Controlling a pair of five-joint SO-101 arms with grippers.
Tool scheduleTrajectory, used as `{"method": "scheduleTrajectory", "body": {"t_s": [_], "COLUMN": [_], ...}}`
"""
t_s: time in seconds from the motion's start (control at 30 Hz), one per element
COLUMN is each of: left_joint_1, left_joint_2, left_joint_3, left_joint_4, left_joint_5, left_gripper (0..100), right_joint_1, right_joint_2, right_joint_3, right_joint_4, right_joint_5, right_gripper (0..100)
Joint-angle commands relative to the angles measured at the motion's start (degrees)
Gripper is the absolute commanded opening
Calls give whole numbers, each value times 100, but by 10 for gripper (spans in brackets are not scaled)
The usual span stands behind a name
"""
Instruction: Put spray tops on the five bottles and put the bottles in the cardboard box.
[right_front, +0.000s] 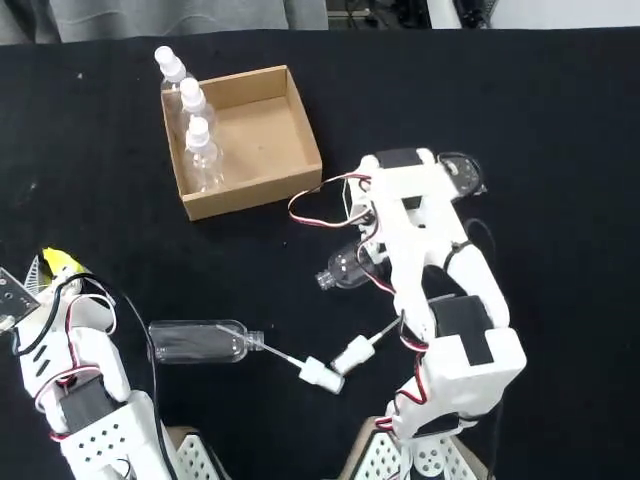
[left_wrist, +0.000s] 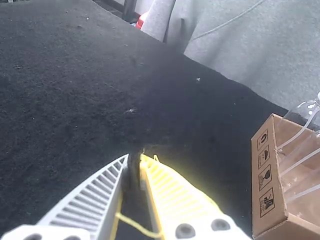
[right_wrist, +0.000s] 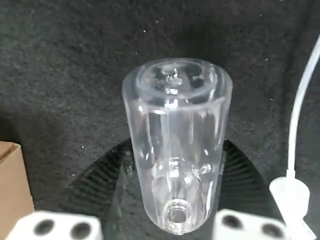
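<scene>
My right gripper (right_front: 362, 258) is part open around a clear uncapped bottle (right_front: 340, 270), its neck pointing left; in the right wrist view the bottle (right_wrist: 175, 145) sits between the black fingers (right_wrist: 102, 175). A second clear bottle (right_front: 198, 342) lies on the mat, with a spray top (right_front: 320, 376) whose tube enters its neck. Another loose spray top (right_front: 353, 354) lies beside that, and its tube (right_wrist: 300, 95) shows in the right wrist view. The cardboard box (right_front: 300, 130) holds three capped bottles (right_front: 198, 135) along its left wall. My left gripper (left_wrist: 134, 167) is shut on nothing at the near left, with a yellow finger (right_front: 58, 262).
Black cloth covers the whole table (right_front: 520, 110). The box corner (left_wrist: 265, 180) with bottles (left_wrist: 305, 125) inside lies ahead of the left gripper. Red and white servo wires (right_front: 320, 205) loop beside the right arm, close to the box.
</scene>
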Motion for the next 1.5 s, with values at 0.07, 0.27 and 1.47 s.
{"method": "scheduleTrajectory", "body": {"t_s": [0.07,0.27,1.47], "left_joint_1": [-13,-13,-13], "left_joint_2": [-53,-53,-53], "left_joint_3": [119,119,127], "left_joint_4": [-149,-149,-149], "left_joint_5": [-44,-44,-44], "left_gripper": [33,32,32], "right_joint_1": [141,35,-44], "right_joint_2": [-409,-400,-453], "right_joint_3": [-382,-382,-2290], "right_joint_4": [220,185,2180], "right_joint_5": [-352,-299,1670], "right_gripper": [243,383,386]}}
